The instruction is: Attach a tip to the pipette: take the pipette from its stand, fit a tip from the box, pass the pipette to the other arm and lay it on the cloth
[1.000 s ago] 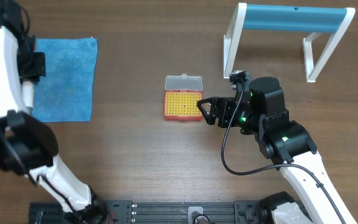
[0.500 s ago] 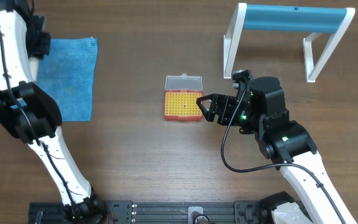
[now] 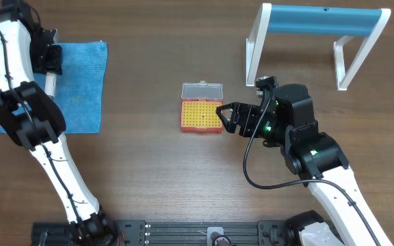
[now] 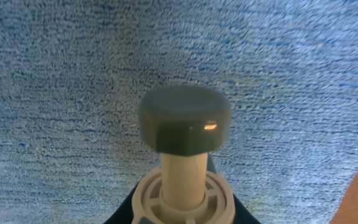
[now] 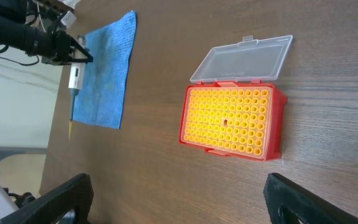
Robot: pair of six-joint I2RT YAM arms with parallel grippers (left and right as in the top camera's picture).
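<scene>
Pipette (image 4: 184,124) (white, grey cap) looks clamped in your left gripper (image 3: 46,59); ease it flat onto the blue cloth (image 4: 55,68). Right gripper (image 3: 224,119) gapes wide, empty.

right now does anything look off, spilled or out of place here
Nothing stands out. The tip box sits square with its lid open; one slot near the middle is empty, the rest hold tips. The pipette, a yellow tip on it, hangs in the left gripper over the cloth.
</scene>
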